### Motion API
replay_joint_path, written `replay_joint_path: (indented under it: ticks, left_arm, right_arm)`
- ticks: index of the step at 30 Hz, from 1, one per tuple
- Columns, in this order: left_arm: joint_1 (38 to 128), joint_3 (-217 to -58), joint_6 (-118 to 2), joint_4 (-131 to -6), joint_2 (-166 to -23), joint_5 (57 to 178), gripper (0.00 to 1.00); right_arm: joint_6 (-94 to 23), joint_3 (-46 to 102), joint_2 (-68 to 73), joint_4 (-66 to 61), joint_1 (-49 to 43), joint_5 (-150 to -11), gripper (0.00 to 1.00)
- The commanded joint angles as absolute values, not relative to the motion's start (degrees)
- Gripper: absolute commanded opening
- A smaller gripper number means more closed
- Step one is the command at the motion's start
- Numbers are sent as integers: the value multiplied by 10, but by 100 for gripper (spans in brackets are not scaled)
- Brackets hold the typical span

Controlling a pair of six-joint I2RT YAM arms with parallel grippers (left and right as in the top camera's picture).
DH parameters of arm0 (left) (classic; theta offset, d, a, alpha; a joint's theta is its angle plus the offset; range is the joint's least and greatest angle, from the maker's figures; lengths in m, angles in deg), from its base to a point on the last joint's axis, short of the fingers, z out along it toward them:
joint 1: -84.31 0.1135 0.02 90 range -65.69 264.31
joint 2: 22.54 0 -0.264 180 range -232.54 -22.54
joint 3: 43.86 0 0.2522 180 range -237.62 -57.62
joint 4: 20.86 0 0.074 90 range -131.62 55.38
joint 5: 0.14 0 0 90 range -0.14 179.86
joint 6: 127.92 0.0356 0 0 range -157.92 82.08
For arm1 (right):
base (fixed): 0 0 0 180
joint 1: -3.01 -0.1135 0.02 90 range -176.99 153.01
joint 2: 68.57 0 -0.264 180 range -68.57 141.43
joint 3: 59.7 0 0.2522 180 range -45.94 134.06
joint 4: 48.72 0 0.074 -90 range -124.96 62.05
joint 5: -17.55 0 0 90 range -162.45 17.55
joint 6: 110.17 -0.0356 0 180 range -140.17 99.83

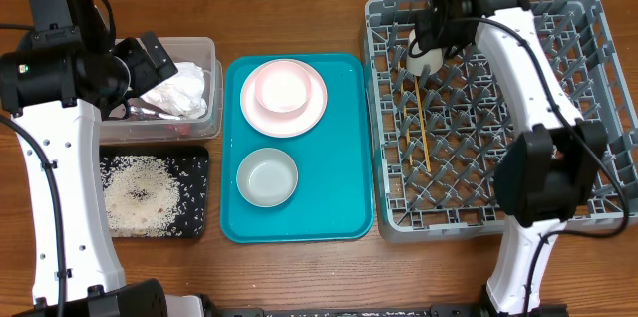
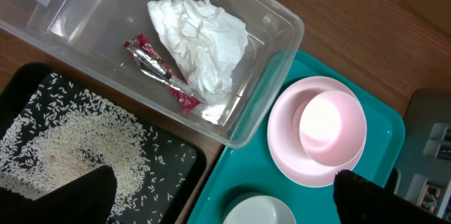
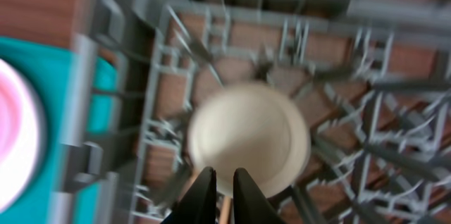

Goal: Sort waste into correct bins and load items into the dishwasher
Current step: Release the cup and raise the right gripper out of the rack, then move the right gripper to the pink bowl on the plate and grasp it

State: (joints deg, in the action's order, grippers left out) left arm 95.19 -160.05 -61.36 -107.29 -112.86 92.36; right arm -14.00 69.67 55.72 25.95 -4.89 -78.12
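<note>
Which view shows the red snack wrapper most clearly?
The left wrist view: the red snack wrapper lies unobstructed in the clear tub beside the napkin. Overhead, the left arm and napkin hide nearly all of it. The right wrist view misses it.

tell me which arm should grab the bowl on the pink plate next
Left, likely: the left gripper is open over the clear tub, with the bowl on the pink plate in its wrist view. The right gripper sits over the cup in the dish rack, farther off.
</note>
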Motion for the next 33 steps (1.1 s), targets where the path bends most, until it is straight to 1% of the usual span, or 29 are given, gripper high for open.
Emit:
replay_joint_path:
  ticks: [1,12,14,18,22,25,29,33]
  left_arm:
    - [952,-1610,-606,-1073,-1129,920,100]
    - [952,-1610,-606,-1073,-1129,920,100]
    - [952,-1610,-606,-1073,-1129,920,100]
    - [952,-1610,-606,-1073,-1129,920,100]
    - [952,-1610,-606,-1073,-1129,920,100]
    - [952,-1610,-606,-1073,-1129,920,100]
    - [952,-1610,-606,-1073,-1129,920,100]
    - [952,-1610,-606,-1073,-1129,920,100]
  right_arm:
    - [-147,694,569,274,-47,-763,11]
    - [-147,715,516,289,-49,-767,11]
    - [-147,719,488,291,-57,-795,11]
    - [-147,719,447,292,-68,-903,12]
    - [-149,719,435,315,-87,-1078,19]
    - [-149,706,436,318,-113,-1150,24]
    - [-149,686,436,317,-167,-1139,27]
    - [-149,668,437,297,-242,-1052,27]
